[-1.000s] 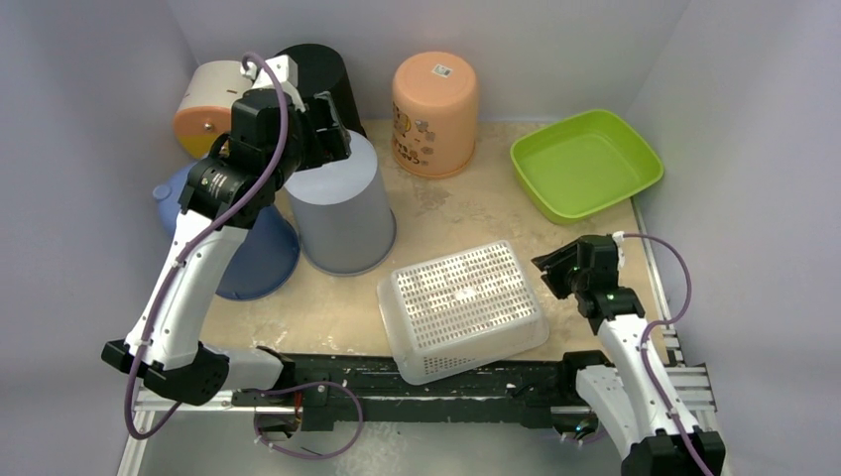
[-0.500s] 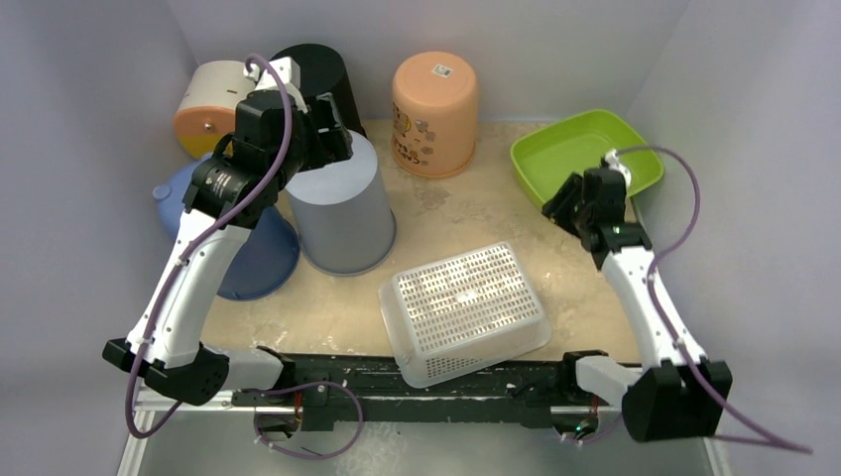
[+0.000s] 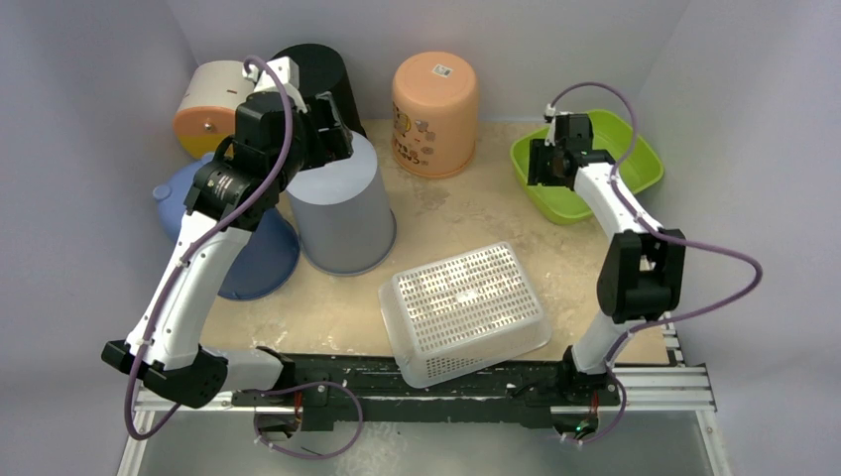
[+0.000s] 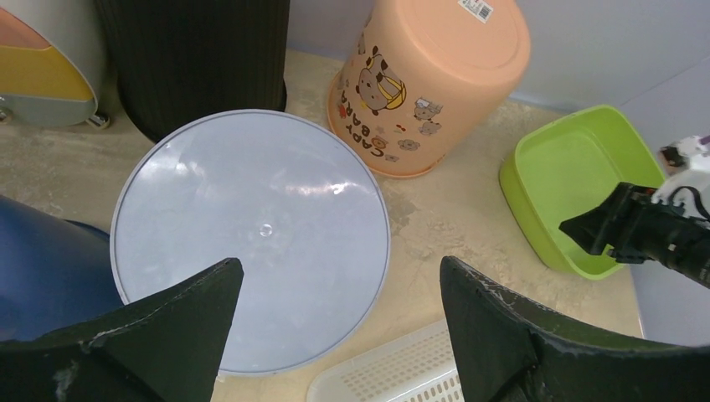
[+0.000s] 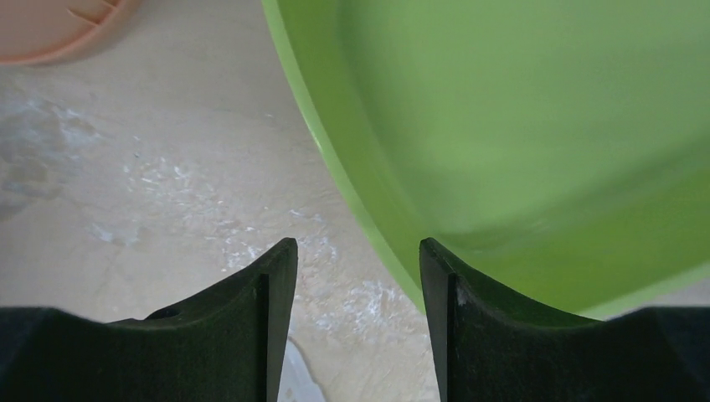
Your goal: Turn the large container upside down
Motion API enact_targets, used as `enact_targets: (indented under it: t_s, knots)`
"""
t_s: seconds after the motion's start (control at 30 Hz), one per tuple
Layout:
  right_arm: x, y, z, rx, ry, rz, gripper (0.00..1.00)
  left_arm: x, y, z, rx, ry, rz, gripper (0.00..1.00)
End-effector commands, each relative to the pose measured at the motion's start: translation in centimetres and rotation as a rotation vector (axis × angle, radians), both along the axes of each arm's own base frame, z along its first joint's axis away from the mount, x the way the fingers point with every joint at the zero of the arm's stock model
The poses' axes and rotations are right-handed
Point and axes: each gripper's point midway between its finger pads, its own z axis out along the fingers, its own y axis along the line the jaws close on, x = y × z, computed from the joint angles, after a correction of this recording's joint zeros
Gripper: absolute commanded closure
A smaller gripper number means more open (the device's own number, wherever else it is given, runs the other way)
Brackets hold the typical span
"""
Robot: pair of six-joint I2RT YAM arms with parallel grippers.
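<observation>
My left wrist view reads "CAPY" on the orange bucket (image 4: 427, 84), illegible from above. Left fingers (image 4: 167, 335) are spread above the grey bin (image 4: 251, 243). Right fingers (image 5: 251, 318) are released, straddling the green tub (image 5: 502, 126) rim.

My left gripper (image 4: 339, 266) hangs above the bin (image 3: 342, 208), which stands on the left of the bench (image 3: 466, 213), with the bucket (image 3: 434, 114) behind it to the right. My right gripper (image 5: 358, 244) sits over the left rim of the basin (image 3: 635, 159) in the far right corner. The basket (image 3: 464, 307) lies at the near edge, in front of the bin and to its right.
</observation>
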Motion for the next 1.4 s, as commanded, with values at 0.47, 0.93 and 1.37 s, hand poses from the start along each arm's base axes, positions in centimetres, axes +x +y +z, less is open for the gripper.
enact_targets:
  t_s: [0.47,0.93,1.37]
  knots:
    - [3.0,-0.6,-5.9,-0.138,0.098,0.137,0.40,0.4,0.5,-0.3,0.000,-0.013,0.040,0.16]
    - [4.2,-0.5,-6.2,-0.137,0.090,0.137,1.00,0.3,0.3,-0.8,-0.006,0.000,0.034,0.16]
    - [4.4,9.3,21.5,0.582,-0.535,0.210,1.00,-1.3,1.2,1.6,-0.023,-0.054,0.032,0.16]
